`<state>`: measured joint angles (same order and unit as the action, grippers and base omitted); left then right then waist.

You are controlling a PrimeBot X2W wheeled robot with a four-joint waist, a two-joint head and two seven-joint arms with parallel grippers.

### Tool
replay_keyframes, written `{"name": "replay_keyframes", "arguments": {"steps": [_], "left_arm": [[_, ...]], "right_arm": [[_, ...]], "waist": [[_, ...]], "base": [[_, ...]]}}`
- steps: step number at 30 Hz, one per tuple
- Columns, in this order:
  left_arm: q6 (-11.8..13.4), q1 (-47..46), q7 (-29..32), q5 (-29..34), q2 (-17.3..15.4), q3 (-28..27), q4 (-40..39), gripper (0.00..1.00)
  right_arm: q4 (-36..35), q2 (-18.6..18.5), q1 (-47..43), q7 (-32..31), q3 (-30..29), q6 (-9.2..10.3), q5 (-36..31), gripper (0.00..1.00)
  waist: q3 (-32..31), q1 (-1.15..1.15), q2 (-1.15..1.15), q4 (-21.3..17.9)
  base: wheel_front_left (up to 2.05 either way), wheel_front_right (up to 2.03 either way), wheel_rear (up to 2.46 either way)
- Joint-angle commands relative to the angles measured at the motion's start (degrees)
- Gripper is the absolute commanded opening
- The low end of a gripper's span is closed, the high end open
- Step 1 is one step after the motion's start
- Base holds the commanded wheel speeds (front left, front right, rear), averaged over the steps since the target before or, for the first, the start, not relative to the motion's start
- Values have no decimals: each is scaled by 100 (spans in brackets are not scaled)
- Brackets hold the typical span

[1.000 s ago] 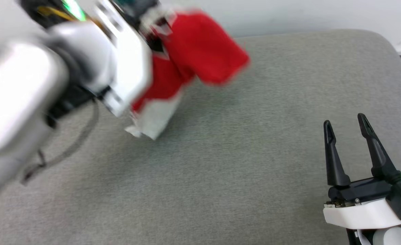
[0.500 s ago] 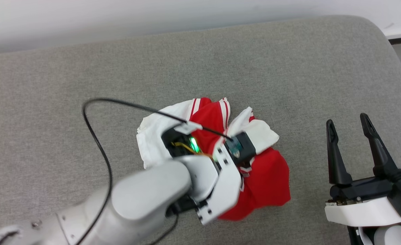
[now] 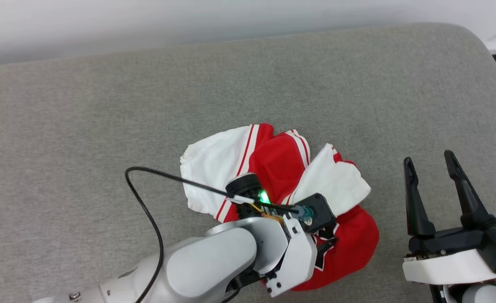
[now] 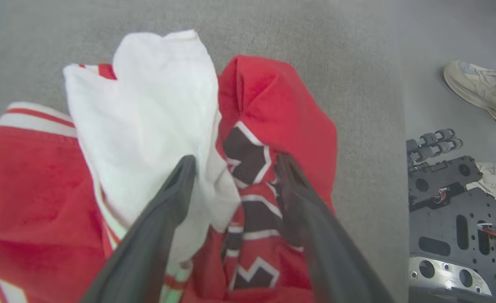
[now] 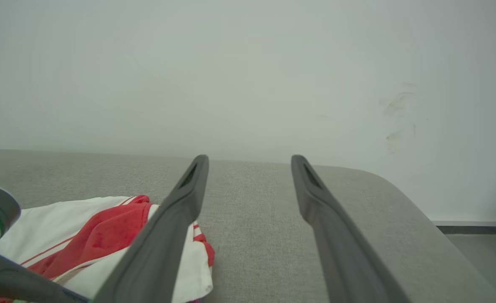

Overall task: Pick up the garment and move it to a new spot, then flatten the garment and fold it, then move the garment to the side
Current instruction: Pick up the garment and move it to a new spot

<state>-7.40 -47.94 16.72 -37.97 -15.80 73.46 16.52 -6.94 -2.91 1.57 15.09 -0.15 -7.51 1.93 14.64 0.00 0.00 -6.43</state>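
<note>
Though crumpled, the garment (image 3: 281, 164) appears light, limp and thin; best gripped at a sleeve hem. Left gripper (image 4: 234, 159) jaws spread over it; right gripper (image 3: 427, 156) wide, beside it

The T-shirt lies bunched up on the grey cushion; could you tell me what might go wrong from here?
1. The left gripper is open, with its fingers above the folds of the T-shirt; lowering them could snag and drag cloth.
2. The black cable loops over a white sleeve and might catch it.
3. Layers overlap, so the next grasp may pinch several at once.
</note>
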Motion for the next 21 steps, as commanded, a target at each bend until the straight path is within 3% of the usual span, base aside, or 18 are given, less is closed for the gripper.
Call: {"name": "replay_keyframes", "arguments": {"steps": [1,5,13,21], "left_arm": [[61,4,-325,75,32,-117,10,100],[444,112,-1175,364,97,-327,-54,100],[1677,501,-2709,824,-20,-936,120,100],[2355,1160,-3182,722,-153,-1719,213,100]], "right_arm": [[30,4,-82,12,-12,4,-20,100],[74,5,-201,12,-71,4,-40,100],[126,5,-321,12,-110,4,-82,100],[127,4,-397,12,-148,4,-103,100]], "waist": [[-178,0,0,143],[-392,0,0,319],[-649,0,0,592],[-746,0,0,707]], "base": [[0,0,0],[0,0,0],[0,0,0],[0,0,0]]}}
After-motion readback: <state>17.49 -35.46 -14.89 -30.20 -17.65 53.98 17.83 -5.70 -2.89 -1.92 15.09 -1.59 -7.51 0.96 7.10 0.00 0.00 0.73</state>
